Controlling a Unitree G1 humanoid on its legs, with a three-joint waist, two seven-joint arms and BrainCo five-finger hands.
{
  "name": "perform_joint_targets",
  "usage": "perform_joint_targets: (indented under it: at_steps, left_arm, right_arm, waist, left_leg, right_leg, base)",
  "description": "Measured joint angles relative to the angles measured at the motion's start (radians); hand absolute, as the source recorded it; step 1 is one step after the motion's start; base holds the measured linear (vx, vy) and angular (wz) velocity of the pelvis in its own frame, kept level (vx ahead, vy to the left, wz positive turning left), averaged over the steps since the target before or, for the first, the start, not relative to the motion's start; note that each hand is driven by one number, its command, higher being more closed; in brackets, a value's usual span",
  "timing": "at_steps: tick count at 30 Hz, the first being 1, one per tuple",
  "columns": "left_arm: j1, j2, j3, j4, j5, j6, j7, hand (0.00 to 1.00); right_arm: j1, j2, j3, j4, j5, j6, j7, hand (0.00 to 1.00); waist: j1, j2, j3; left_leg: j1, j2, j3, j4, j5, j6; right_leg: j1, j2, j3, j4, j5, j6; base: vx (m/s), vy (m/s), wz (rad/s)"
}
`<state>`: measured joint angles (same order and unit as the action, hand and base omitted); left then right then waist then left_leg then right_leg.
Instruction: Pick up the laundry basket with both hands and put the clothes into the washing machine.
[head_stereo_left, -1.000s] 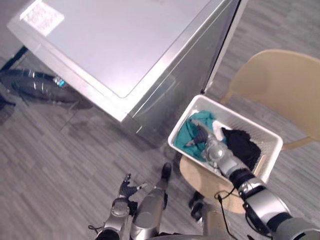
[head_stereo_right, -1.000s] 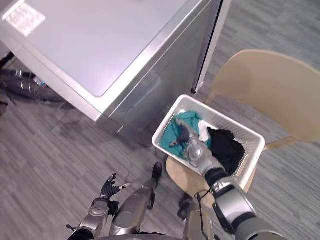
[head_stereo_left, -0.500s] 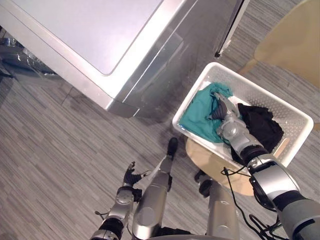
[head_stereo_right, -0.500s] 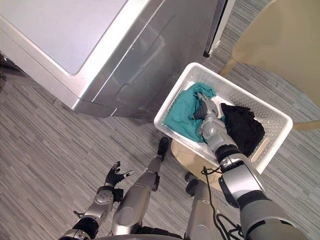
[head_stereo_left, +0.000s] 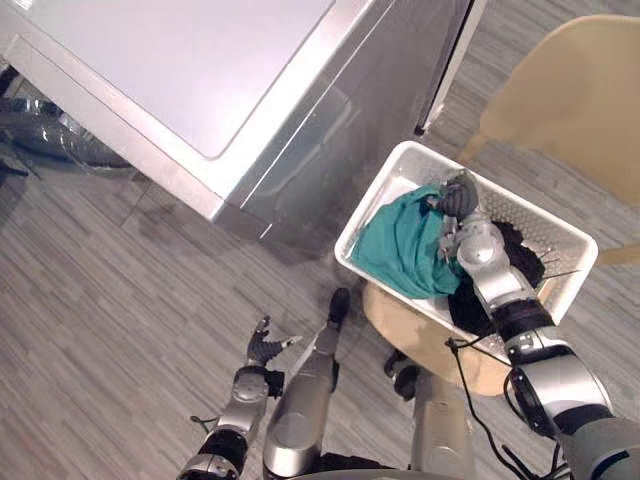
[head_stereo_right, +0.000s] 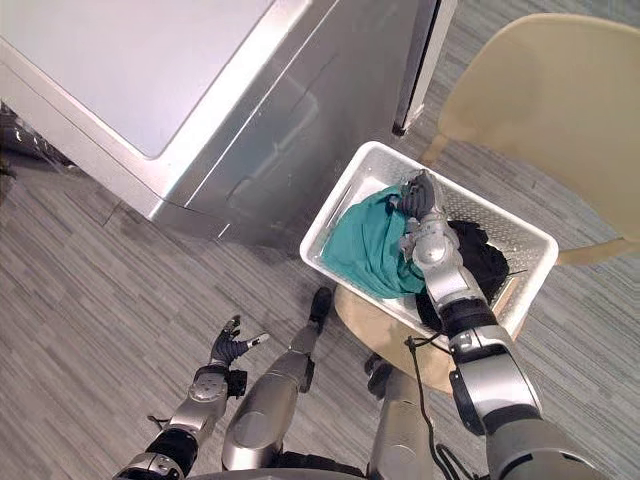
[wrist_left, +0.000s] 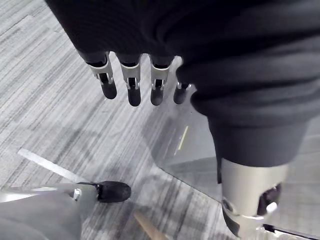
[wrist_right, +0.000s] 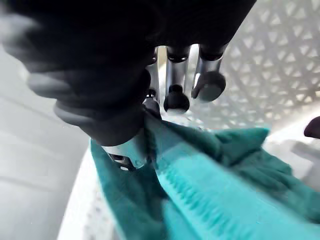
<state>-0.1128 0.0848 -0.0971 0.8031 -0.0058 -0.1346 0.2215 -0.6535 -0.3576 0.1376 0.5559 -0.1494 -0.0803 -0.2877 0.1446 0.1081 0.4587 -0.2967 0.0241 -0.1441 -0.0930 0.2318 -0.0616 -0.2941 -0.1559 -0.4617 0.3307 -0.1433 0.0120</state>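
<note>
A white laundry basket (head_stereo_left: 368, 212) rests on the seat of a beige chair (head_stereo_left: 415, 335) beside the silver washing machine (head_stereo_left: 200, 70). In the basket lie a teal garment (head_stereo_left: 400, 245) and a black garment (head_stereo_left: 522, 262). My right hand (head_stereo_left: 462, 212) is inside the basket near its far wall, fingers curled on a bunch of the teal garment (wrist_right: 210, 190). The cloth is drawn up under the thumb in the right wrist view, with the basket's mesh wall (wrist_right: 260, 60) just past the fingers (wrist_right: 176, 100). My left hand (head_stereo_left: 265, 350) hangs low over the floor, open, fingers (wrist_left: 131, 87) straight.
The beige chair's backrest stands behind the basket at the right. The washing machine's side faces the basket, and a panel edge (head_stereo_left: 445, 70) behind it sticks out beside the chair. The open round glass door is at the machine's left.
My right hand's fingers have curled onto the teal garment and pulled it up toward the basket's far wall. The camera has shifted. The left hand stays put.
</note>
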Motion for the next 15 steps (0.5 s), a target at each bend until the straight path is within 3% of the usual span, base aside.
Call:
perform_joint_targets:
  at_steps: [4,5,7,10,15]
  left_arm:
    - [0.046,0.0,0.027,0.009,0.005,0.02,-0.004,0.0]
    - [0.063,-0.001,0.027,0.019,0.01,0.024,-0.006,0.0]
    - [0.077,-0.001,0.029,0.032,0.017,0.033,-0.007,0.0]
    - [0.123,-0.001,0.062,0.044,0.021,0.041,-0.011,0.0]
    - [0.156,-0.002,0.069,0.072,0.039,0.044,-0.022,0.0]
  right_arm:
    - [0.157,0.117,-0.036,-0.127,0.116,-0.028,0.012,1.0]
    - [0.218,0.148,-0.044,-0.163,0.147,-0.031,0.024,1.0]
    - [0.285,0.178,-0.044,-0.207,0.18,-0.032,0.042,1.0]
    - [0.391,0.23,-0.041,-0.289,0.263,-0.063,0.085,1.0]
    - [0.425,0.252,-0.04,-0.307,0.339,-0.071,0.12,1.0]
  waist:
    - [-0.023,-0.048,-0.046]
    - [-0.024,-0.064,-0.084]
    - [-0.024,-0.074,-0.114]
    - [-0.027,-0.077,-0.215]
    - [-0.05,-0.081,-0.263]
  left_leg:
    - [0.035,0.008,0.011,0.0,-0.003,-0.001]
    - [0.041,0.008,0.016,0.0,-0.005,-0.003]
    - [0.08,0.007,0.032,0.0,-0.012,-0.008]
    - [0.11,0.015,0.056,-0.001,-0.046,0.005]
    - [0.147,0.012,0.064,-0.003,-0.067,-0.003]
  right_leg:
    - [0.05,0.018,0.006,-0.048,0.022,0.005]
    - [0.059,0.021,0.014,-0.061,0.029,0.009]
    - [0.101,0.026,0.028,-0.092,0.043,0.015]
    - [0.142,0.047,0.058,-0.161,0.068,0.03]
    - [0.203,0.054,0.064,-0.224,0.098,0.042]
  base:
    - [0.03,-0.055,-0.1]
    - [0.06,-0.049,-0.12]
    - [0.04,-0.03,-0.24]
    - [0.0,0.005,-0.29]
    - [-0.01,0.014,-0.06]
